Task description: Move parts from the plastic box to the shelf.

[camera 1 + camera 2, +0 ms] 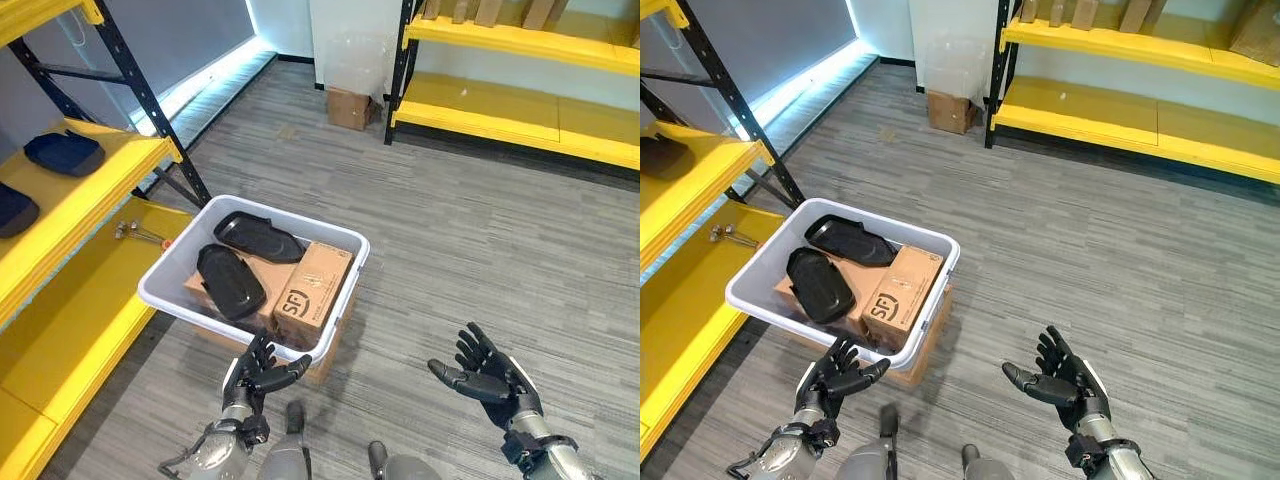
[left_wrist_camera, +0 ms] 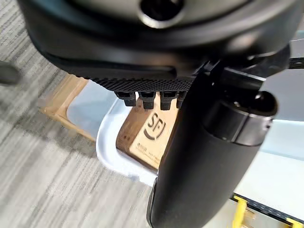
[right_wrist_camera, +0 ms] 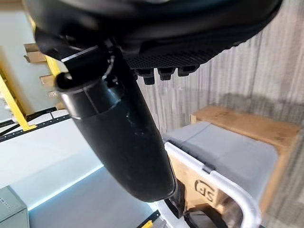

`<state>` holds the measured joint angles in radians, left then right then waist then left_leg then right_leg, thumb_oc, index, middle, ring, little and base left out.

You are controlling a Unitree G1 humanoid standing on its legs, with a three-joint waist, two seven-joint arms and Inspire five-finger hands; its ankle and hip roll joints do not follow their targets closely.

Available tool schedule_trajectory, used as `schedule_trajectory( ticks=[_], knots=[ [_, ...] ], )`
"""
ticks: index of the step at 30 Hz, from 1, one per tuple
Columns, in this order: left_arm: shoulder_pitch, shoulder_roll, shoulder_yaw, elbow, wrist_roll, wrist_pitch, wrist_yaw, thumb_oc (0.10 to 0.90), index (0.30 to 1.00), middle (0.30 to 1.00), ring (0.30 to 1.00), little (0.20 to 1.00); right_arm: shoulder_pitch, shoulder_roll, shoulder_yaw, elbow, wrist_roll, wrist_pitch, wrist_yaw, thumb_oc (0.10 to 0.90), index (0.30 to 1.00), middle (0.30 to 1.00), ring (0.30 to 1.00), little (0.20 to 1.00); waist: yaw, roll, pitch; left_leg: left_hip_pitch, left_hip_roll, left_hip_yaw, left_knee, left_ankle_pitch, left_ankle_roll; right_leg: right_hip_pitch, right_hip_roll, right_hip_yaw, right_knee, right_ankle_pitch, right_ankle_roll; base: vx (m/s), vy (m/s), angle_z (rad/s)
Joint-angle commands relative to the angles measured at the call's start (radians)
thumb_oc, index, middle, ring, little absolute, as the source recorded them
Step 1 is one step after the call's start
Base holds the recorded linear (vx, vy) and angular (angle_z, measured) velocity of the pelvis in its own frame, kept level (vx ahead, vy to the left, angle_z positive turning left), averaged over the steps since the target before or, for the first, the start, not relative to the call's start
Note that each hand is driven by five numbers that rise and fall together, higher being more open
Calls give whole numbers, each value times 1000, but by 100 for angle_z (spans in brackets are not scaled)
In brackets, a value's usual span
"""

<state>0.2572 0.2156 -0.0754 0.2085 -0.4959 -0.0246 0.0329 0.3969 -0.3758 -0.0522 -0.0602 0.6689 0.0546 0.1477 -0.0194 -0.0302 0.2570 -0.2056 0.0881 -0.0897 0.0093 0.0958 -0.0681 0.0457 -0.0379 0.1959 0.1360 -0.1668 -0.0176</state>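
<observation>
Black parts (image 1: pixel 230 281) are lying just beyond your open left hand (image 1: pixel 262 371); you're reaching empty-handed, so grip one flat, right hand (image 1: pixel 487 379) open too.

The plastic box (image 1: pixel 345 243) is open at the top, so it can be entered from above. Room inside is taken up by two cardboard cartons (image 1: pixel 312 292) and two black parts (image 1: pixel 231 281). The yellow shelf (image 1: pixel 75 195) stands just beside it on the left, with open carpet on the right.
</observation>
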Motion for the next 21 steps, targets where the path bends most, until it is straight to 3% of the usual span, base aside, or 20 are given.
schedule_trajectory(
  ticks=[1,4,9,21],
  knots=[
    [-14,60,63,-102,5,-92,-2,900,1000,1000,1000,1000,-51,14,-15,-68,11,-90,34,900,1000,1000,1000,1000,15,-21,-60,-34,30,42,-39,127,-6,155,58,-71,-112,2,23,256,226,-97],
    [-30,72,44,-96,3,-92,-6,900,1000,1000,1000,1000,-38,34,-25,-75,21,-90,34,900,1000,1000,1000,1000,6,-28,-73,-35,20,67,-24,116,-1,157,31,-77,-114,-5,38,170,192,-41],
    [-37,121,51,-102,5,-90,19,900,1000,1000,1000,1000,-65,40,11,-81,39,-75,39,900,1000,1000,1000,1000,-2,-74,-94,-78,0,128,53,38,47,88,-26,-54,-105,19,83,102,179,-26],
    [-33,140,38,-111,-3,-77,8,900,1000,1000,1000,1000,-85,32,5,-84,43,-68,37,900,1000,1000,1000,1000,-6,-117,-96,-128,-24,159,184,-68,74,83,-59,-49,-116,69,107,42,57,-11]
  ],
)
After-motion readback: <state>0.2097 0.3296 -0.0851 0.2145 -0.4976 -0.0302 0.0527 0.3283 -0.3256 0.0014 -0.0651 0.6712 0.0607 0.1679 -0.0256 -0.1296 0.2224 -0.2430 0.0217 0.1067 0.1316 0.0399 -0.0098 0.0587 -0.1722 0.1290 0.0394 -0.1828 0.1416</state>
